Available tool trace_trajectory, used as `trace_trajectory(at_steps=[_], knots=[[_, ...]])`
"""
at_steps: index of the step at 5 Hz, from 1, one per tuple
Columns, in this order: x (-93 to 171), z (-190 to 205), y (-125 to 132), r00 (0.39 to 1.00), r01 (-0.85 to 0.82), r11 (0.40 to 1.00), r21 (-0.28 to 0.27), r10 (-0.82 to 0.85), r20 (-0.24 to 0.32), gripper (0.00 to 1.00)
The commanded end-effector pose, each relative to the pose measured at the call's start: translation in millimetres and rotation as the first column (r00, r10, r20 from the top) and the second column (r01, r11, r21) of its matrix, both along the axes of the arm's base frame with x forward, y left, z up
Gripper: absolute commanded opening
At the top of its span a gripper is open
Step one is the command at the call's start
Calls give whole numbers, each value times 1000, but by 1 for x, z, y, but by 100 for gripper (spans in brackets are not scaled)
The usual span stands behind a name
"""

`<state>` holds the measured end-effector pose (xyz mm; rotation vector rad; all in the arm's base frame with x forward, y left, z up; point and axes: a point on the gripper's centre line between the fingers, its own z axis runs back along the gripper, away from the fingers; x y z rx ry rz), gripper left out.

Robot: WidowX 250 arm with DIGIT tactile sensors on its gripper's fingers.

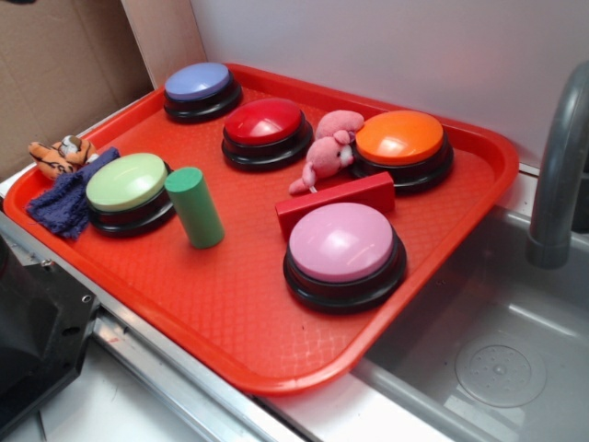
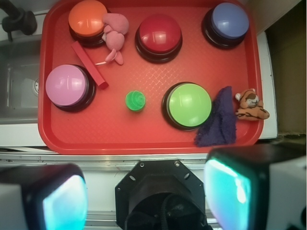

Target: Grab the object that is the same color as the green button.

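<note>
The object, a small green cylinder [image 1: 195, 207] [image 2: 135, 101], stands upright on the red tray [image 1: 230, 304] [image 2: 144, 136], just beside the pale-green button [image 1: 127, 182] [image 2: 189, 105]. In the wrist view my gripper [image 2: 146, 191] is open and holds nothing. Its two fingers [image 2: 62, 201] frame the bottom corners. It hangs high over the robot's black base [image 2: 160, 196], short of the tray's near edge and well apart from the cylinder. The exterior view does not show the gripper.
The tray also holds a pink button [image 1: 341, 243], orange button [image 1: 399, 138], red button [image 1: 264, 122], blue button [image 1: 197, 82], red rectangular block [image 1: 336, 203] and pink plush [image 1: 327, 152]. A purple cloth [image 1: 69, 198] and tiger toy [image 1: 60, 157] lie at its edge. Sink [image 1: 497, 350] and faucet [image 1: 561, 157] adjoin.
</note>
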<state>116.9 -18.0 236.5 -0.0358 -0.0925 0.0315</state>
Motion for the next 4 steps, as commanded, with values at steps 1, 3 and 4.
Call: trace_trajectory(at_steps=[1,3,4], knots=[[0,0,0,1000,0,1000,0,0,0,100],[27,-43,4,998,-22,1000,-3,22,63,100],[43,-75,6,999,-17,1000,-12,17,39,100]])
